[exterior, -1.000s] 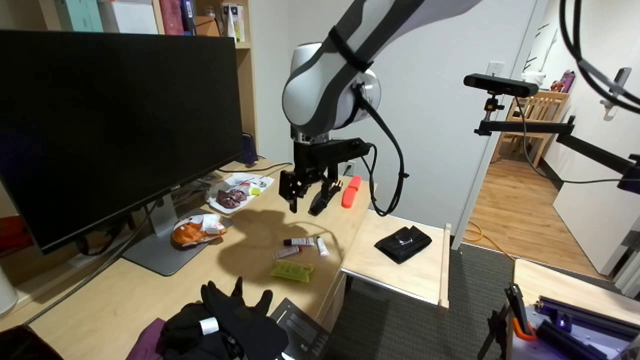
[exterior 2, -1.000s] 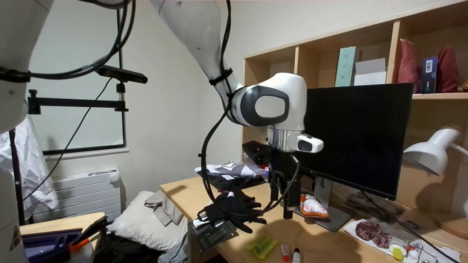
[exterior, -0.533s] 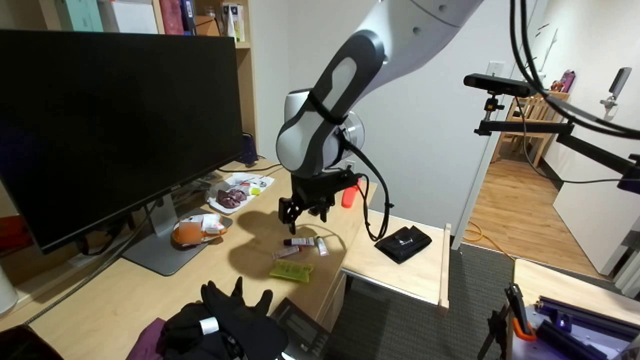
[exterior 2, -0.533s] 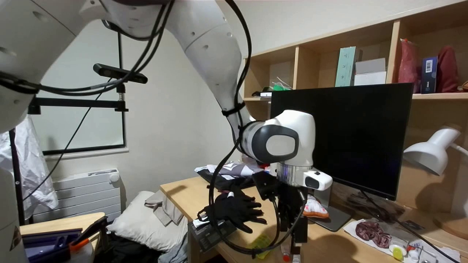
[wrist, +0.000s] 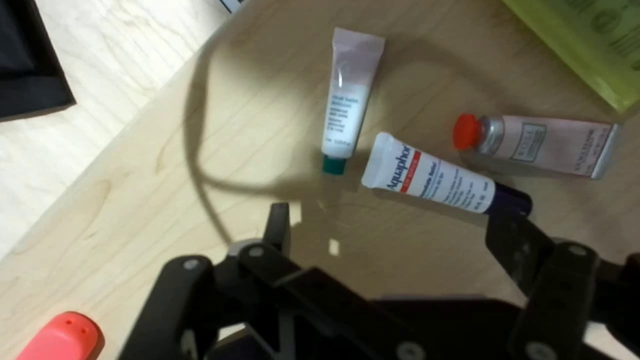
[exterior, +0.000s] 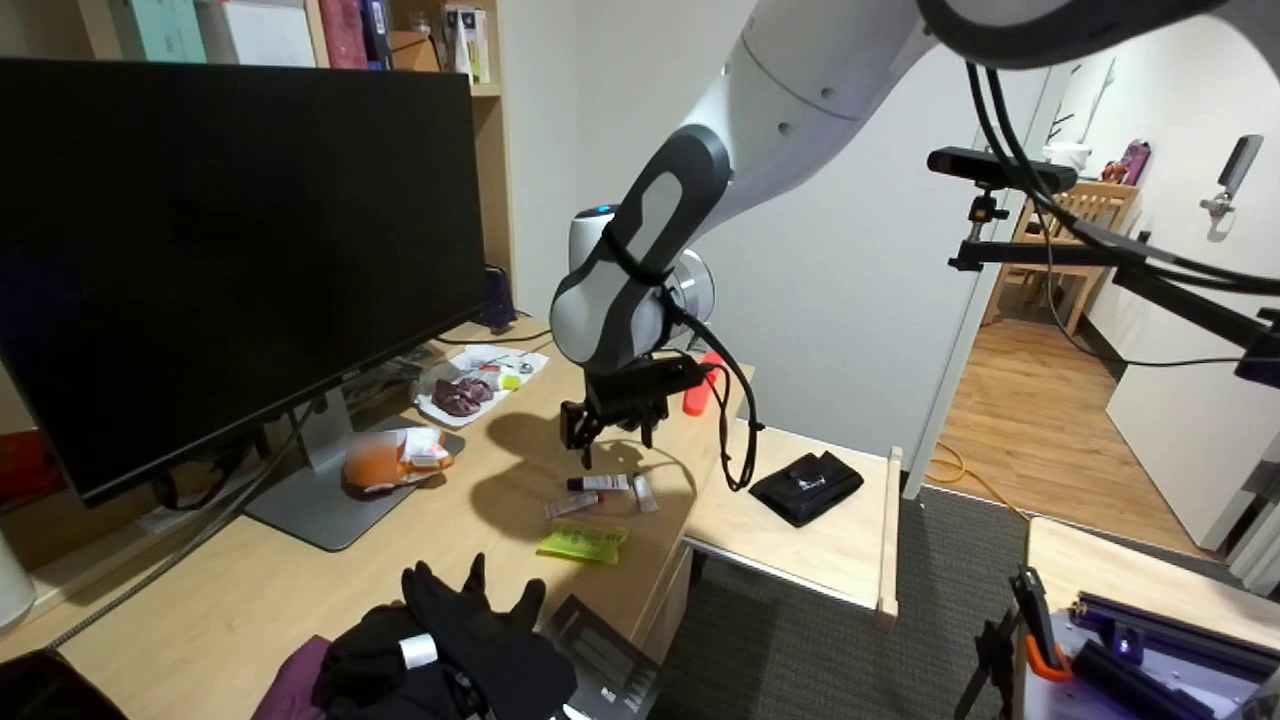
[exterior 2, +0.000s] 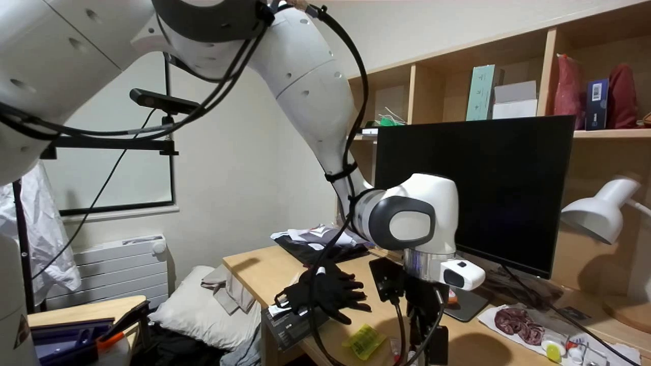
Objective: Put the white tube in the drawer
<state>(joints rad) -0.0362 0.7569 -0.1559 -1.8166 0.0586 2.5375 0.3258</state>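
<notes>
The white tube (wrist: 350, 100) with a green cap lies flat on the desk in the wrist view, its cap end toward the gripper. It also shows in an exterior view (exterior: 645, 493) near the desk edge; I cannot make it out in the remaining exterior view. My gripper (wrist: 392, 222) is open and empty above the desk, short of the tube, its fingers wide apart. It also shows in both exterior views (exterior: 617, 450) (exterior 2: 430, 345). The open drawer (exterior: 740, 520) juts out beside the desk; its pale floor shows at the wrist view's upper left (wrist: 130, 60).
An Aquaphor tube (wrist: 435, 177) with a dark cap and a pink tube (wrist: 550, 142) with a red cap lie close to the white tube. A yellow-green packet (exterior: 583, 541) and black gloves (exterior: 480, 640) are nearby. A black pouch (exterior: 806, 487) lies in the drawer. A monitor (exterior: 240, 250) stands behind.
The arm has come down, bringing the open gripper lower over the desk near the tubes. In an exterior view it has also shifted right. The tubes and drawer have not moved.
</notes>
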